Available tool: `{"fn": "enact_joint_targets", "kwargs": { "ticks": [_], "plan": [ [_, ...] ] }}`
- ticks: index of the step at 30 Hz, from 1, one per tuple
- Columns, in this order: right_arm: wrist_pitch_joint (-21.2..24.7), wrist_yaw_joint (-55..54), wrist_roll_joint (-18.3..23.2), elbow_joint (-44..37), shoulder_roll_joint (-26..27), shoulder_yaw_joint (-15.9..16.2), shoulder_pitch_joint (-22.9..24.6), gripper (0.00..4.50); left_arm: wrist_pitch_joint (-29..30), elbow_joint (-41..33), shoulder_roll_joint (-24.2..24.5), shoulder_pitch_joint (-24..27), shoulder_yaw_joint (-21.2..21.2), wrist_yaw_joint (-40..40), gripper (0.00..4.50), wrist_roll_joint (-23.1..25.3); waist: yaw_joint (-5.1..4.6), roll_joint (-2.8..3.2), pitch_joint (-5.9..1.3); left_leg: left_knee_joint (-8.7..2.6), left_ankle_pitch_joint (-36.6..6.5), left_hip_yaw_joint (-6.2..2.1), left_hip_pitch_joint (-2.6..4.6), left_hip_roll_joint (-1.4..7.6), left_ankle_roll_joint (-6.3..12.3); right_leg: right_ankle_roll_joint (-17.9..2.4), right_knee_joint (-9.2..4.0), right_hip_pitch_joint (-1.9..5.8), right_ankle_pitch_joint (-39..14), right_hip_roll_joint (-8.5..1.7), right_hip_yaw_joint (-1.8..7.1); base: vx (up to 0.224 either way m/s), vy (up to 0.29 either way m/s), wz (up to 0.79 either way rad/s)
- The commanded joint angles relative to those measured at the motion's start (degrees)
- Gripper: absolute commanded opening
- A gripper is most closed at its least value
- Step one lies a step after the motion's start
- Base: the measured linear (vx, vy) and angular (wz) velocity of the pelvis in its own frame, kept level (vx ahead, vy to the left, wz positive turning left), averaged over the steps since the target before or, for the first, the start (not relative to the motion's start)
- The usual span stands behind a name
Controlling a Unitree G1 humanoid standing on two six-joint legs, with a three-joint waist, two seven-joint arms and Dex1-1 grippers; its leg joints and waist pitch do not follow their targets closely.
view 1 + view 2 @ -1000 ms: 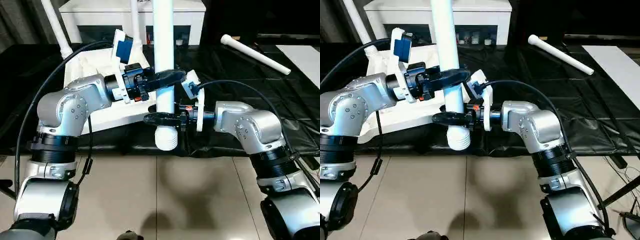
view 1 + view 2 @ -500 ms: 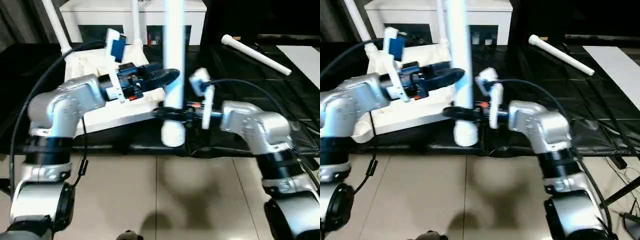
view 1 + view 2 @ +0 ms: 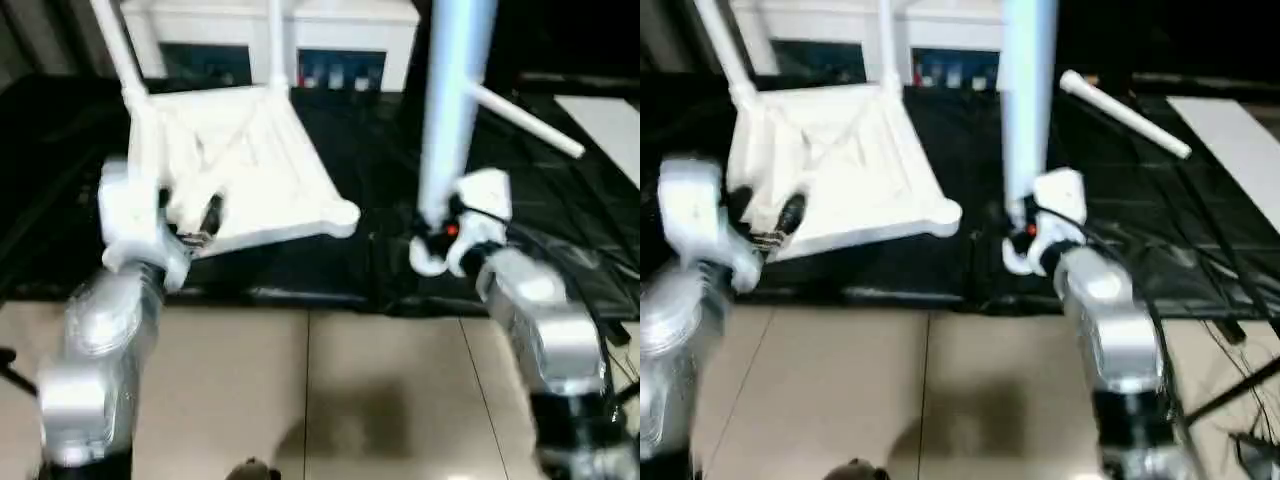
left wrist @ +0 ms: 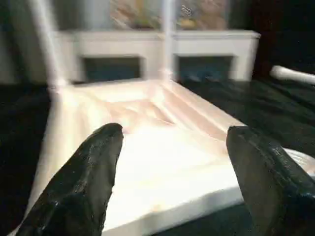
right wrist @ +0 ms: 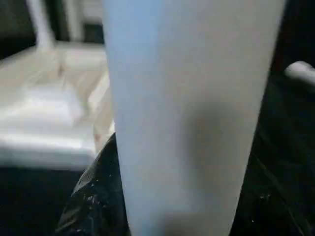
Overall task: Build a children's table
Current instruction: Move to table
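Note:
The white tabletop (image 3: 235, 175) lies ribbed side up on the black cover, and two legs (image 3: 113, 50) (image 3: 274, 40) stand in its far sockets. My right gripper (image 3: 437, 238) is shut on a third white leg (image 3: 452, 110), which stands upright to the right of the tabletop; the same leg (image 5: 192, 108) rises close in the right wrist view, with a black finger (image 5: 96, 196) beside it. A fourth leg (image 3: 528, 118) lies at the back right. My left gripper (image 4: 174, 135) stands open and holds nothing, at the tabletop's (image 4: 162, 157) near left edge.
A white cabinet (image 3: 270, 25) with dark glass doors stands behind the tabletop. A white sheet (image 3: 612, 120) lies at the far right on the black cover (image 3: 370, 170). Beige floor tiles (image 3: 310, 400) run along the near side.
My left gripper has let go of the upright leg, opened wide and drawn back to the left. My right gripper has carried the leg to the right, away from the tabletop.

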Motion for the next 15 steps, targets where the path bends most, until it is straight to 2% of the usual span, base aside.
{"fn": "enact_joint_targets", "kwargs": {
  "ticks": [1, 2, 3, 4, 5, 6, 7, 8, 9, 10, 11, 12, 13, 14, 15],
  "plan": [
    [-3.2, 0.3, 0.9, -1.5, 0.1, -0.1, 2.5, 1.87, -2.5, 1.9, -0.8, 1.0, -1.2, 1.2, 3.78, 1.0, -0.91, 0.86, -2.75, -5.01, -32.4, -2.04, 4.66, 3.23, -4.53, -2.6, -7.74, 0.19, -29.6, -3.86, 2.71, 0.000, 0.000, 0.00],
    [-3.9, 0.5, 0.5, -1.5, 0.0, 0.4, 3.2, 1.87, -2.7, 2.2, -1.0, 1.2, -1.4, 1.6, 3.78, 1.4, -1.23, 0.83, -2.38, -5.06, -36.8, -2.18, 5.76, 3.15, -4.76, -2.0, -8.45, 0.05, -34.1, -3.48, 2.15, 0.000, 0.000, 0.00],
    [-5.9, 0.5, -0.8, -1.5, -0.5, 1.8, 5.5, 1.87, -3.9, 3.1, -1.6, 2.0, -2.0, 2.4, 3.78, 2.3, -1.74, 1.50, -1.85, -5.17, -41.6, -2.63, 6.85, 3.01, -4.91, -1.3, -9.57, 0.40, -37.4, -2.92, 1.13, 0.000, 0.000, 0.00],
    [-6.3, 0.1, -1.7, -1.6, -0.6, 2.4, 7.0, 1.87, -4.8, 3.6, -2.2, 2.8, -2.3, 2.7, 3.78, 2.8, -2.77, 1.22, -1.41, -5.32, -44.8, -2.93, 7.56, 2.86, -4.63, -0.7, -10.42, 1.49, -38.4, -1.99, -0.40, 0.000, 0.000, 0.00],
    [-6.6, -1.0, -2.5, -2.2, -0.4, 2.3, 9.0, 1.87, -7.7, 4.8, -2.5, 4.7, -3.3, 2.8, 3.78, 4.5, -3.58, 2.55, -0.86, -6.41, -50.3, -3.19, 8.08, 3.33, -4.98, -1.0, -9.91, 2.41, -36.4, -1.02, -1.99, 0.000, 0.000, 0.00],
    [-6.7, -1.4, -2.6, -2.5, -0.1, 2.1, 9.6, 1.87, -8.9, 5.1, -2.6, 5.5, -3.7, 2.8, 3.78, 5.0, -4.24, 2.64, -1.00, -7.57, -51.9, -3.61, 7.26, 3.80, -5.00, -1.2, -8.61, 3.88, -32.9, -0.84, -2.32, 0.034, 0.063, -0.19],
    [-6.5, -1.5, -2.3, -2.7, 0.1, 1.7, 10.0, 1.87, -9.5, 5.3, -2.7, 6.2, -3.9, 2.5, 3.78, 5.1, -4.72, 3.07, -1.16, -10.07, -55.2, -3.58, 5.35, 4.69, -5.09, -2.0, -4.54, 6.32, -25.3, -0.73, -1.79, 0.019, 0.048, -0.21],
    [-6.3, -1.5, -2.1, -2.8, 0.2, 1.4, 10.3, 1.87, -10.0, 5.5, -2.8, 6.7, -4.2, 2.6, 3.78, 5.5, -4.81, 2.82, -1.60, -10.11, -54.7, -3.89, 5.39, 4.83, -4.53, -2.2, -3.14, 6.94, -22.0, -1.44, -0.77, 0.019, 0.048, -0.21],
    [-6.3, -1.4, -2.0, -2.8, 0.3, 1.1, 10.4, 1.87, -11.1, 5.8, -2.9, 7.2, -4.4, 2.6, 3.78, 5.6, -5.64, 1.94, -1.30, -8.23, -51.6, -3.08, 6.78, 3.30, -4.41, -3.1, -7.40, 4.90, -28.1, -2.57, 0.18, 0.000, 0.000, 0.00],
    [-6.2, -0.9, -1.7, -2.6, 0.3, 0.9, 10.3, 1.87, -12.1, 6.4, -3.5, 7.8, -4.3, 3.2, 3.78, 5.7, -6.21, 0.91, -1.24, -4.60, -43.2, -2.14, 7.55, 1.34, -3.24, -2.5, -11.12, 3.86, -41.0, -4.43, 0.31, 0.000, 0.000, 0.00],
    [-6.2, -0.9, -1.7, -2.6, 0.3, 0.9, 10.3, 1.87, -12.1, 6.4, -3.5, 7.8, -4.3, 3.2, 3.78, 5.7, -6.20, 0.83, -1.29, -3.73, -37.2, -1.75, 6.31, 0.96, -1.95, -2.0, -11.71, 5.04, -45.0, -5.46, 0.89, 0.000, 0.000, 0.00],
    [-7.0, -0.1, -2.0, -1.9, -0.4, 1.7, 9.9, 1.87, -13.3, 7.0, -3.9, 7.7, -4.2, 3.2, 3.78, 5.5, -6.10, 0.75, -1.44, -3.61, -27.9, -1.84, 2.88, 1.05, 0.19, 0.0, -11.65, 7.81, -48.8, -6.44, 1.30, 0.098, -0.002, -0.25],
    [-7.4, 0.2, -2.1, -1.7, -0.7, 2.0, 9.8, 1.87, -13.6, 7.1, -4.0, 7.7, -4.3, 3.2, 3.78, 5.5, -6.00, 0.72, -1.99, -3.89, -24.2, -1.94, 2.28, 1.10, 0.81, 0.5, -11.56, 8.24, -46.6, -5.97, 0.99, 0.107, 0.008, -0.26],
    [-7.6, 0.3, -2.0, -1.6, -0.8, 2.2, 9.7, 1.87, -13.8, 7.2, -4.0, 7.7, -4.3, 3.3, 3.78, 5.6, -6.02, 1.21, -2.22, -4.26, -24.2, -2.11, 2.58, 1.14, 0.80, 0.0, -11.19, 8.20, -44.2, -5.28, 0.63, 0.107, 0.008, -0.26],
    [-7.8, 0.3, -1.9, -1.5, -0.9, 2.4, 9.6, 1.87, -14.0, 7.4, -4.1, 7.6, -4.4, 3.5, 3.78, 5.9, -6.29, 1.64, -2.53, -4.98, -25.1, -2.43, 3.48, 1.40, 0.85, -1.8, -10.57, 7.76, -37.9, -3.92, 0.22, 0.078, 0.008, -0.12]
  ]
}}
